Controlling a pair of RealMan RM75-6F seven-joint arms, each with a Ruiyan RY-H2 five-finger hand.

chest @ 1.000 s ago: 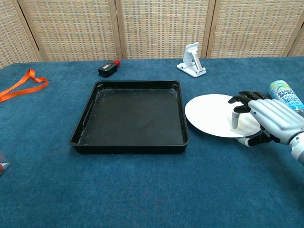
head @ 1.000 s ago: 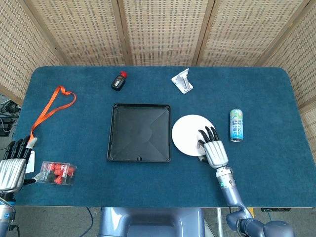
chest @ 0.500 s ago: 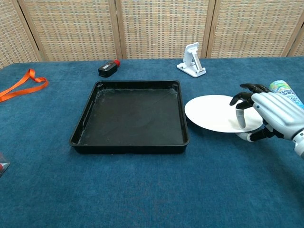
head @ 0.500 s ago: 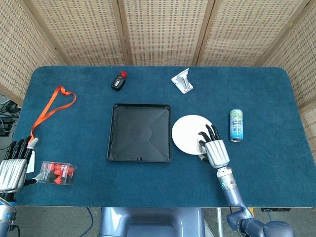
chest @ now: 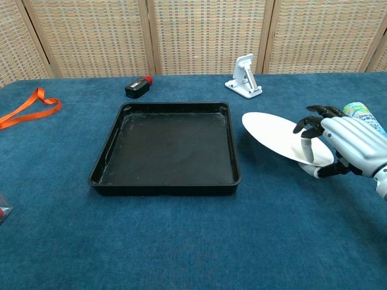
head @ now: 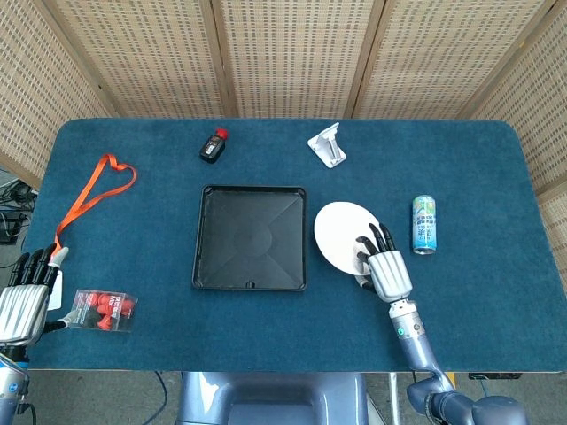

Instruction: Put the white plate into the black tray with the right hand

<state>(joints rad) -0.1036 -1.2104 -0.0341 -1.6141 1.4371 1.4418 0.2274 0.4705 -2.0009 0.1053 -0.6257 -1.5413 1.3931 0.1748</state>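
Note:
The white plate (head: 343, 232) (chest: 275, 135) is lifted off the blue cloth and tilted, its far-left edge raised. My right hand (head: 381, 264) (chest: 341, 145) grips its near-right rim, fingers on top and thumb beneath. The empty black tray (head: 250, 249) (chest: 167, 148) lies just left of the plate, with a small gap between them. At the table's front left corner my left hand (head: 22, 299) rests with its fingers apart and nothing in it, beside a clear box of red pieces (head: 104, 310).
A drink can (head: 423, 224) (chest: 361, 116) lies just right of my right hand. A white stand (head: 327, 146) (chest: 244, 78) and a small black bottle (head: 213, 145) (chest: 137, 87) sit behind the tray. An orange lanyard (head: 93, 190) (chest: 27, 108) lies far left.
My right hand has lifted the plate off the cloth and tilted it, left edge up. The left hand has stayed put.

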